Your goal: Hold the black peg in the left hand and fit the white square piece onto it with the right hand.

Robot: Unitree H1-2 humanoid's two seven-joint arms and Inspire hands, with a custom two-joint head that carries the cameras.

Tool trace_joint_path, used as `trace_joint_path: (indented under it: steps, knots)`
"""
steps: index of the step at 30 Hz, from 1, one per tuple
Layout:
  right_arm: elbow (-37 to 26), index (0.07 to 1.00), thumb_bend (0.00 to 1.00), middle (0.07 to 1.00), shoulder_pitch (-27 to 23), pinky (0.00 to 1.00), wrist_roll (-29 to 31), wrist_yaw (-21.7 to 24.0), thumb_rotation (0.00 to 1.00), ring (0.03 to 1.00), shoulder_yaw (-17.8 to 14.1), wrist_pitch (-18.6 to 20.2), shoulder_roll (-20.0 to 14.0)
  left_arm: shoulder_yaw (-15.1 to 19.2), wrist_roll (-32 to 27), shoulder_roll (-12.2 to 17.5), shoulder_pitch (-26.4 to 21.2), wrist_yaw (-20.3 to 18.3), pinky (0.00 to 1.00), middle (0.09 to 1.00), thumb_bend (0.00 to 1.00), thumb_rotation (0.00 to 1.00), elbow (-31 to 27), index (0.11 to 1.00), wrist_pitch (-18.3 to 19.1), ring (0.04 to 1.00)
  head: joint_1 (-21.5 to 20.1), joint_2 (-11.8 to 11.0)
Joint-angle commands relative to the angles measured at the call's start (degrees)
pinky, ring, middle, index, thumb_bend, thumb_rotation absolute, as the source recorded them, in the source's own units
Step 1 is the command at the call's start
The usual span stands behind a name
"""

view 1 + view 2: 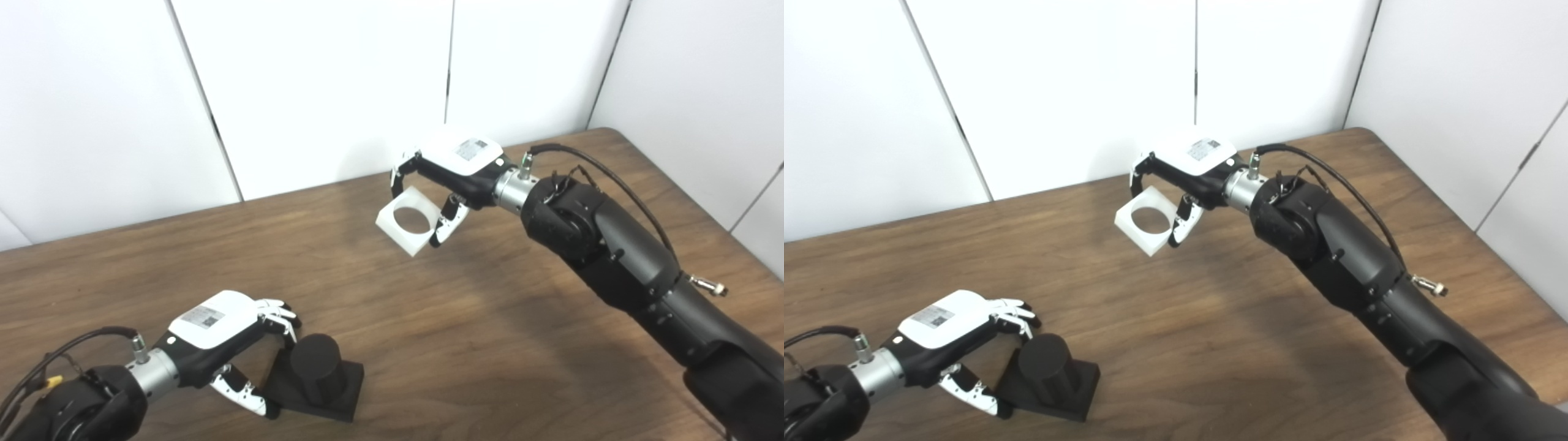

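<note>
Gripping the white square piece (408,222) above the desk (465,331), the right hand (450,168) is hovering; the left hand (229,343) is beside the black peg (315,361) near the front edge; the hands' labels are unreadable.

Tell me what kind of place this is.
Probably a robotics lab test bench: a bare brown wood-grain table against plain white wall panels, holding only a black cylindrical peg on a square base and a white square piece with a round hole.
</note>
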Motion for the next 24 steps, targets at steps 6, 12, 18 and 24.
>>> trace_joint_path:
  steps: [6, 12, 18, 24]
  knots:
    - [-4.9, 0.478, 0.52, 0.722, -0.9, 0.57, 4.1, 1.0, 0.13, 0.711, -2.3, -1.6, 0.5, -1.6, 2.6, 0.1, 0.4, -4.1, 0.80, 0.837, 0.52, 0.07, 0.9, 0.489, 2.0, 0.900, 1.9, 0.5]
    - [-8.4, 0.477, 0.52, 0.723, -0.2, 0.57, 6.2, 3.0, 0.13, 0.704, -2.5, -1.7, 1.4, -1.6, 3.0, -0.4, 0.2, -3.6, 0.80, 0.836, 0.52, 0.07, 1.2, 0.489, 1.7, 0.898, 4.7, 0.8]
    - [-10.1, 0.477, 0.52, 0.721, 0.2, 0.57, 9.9, 4.8, 0.13, 0.705, -2.9, -1.8, 1.9, -1.7, 3.0, -1.1, -0.2, -4.3, 0.81, 0.850, 0.52, 0.07, 1.2, 0.489, 2.8, 0.908, 8.7, 1.6]
    - [-10.1, 0.477, 0.52, 0.716, 0.9, 0.58, 12.3, 5.2, 0.13, 0.706, -3.7, -2.6, 1.4, -1.8, 3.8, -2.6, -0.4, -3.7, 0.79, 0.844, 0.52, 0.07, 1.5, 0.488, 3.0, 0.896, 15.0, 2.7]
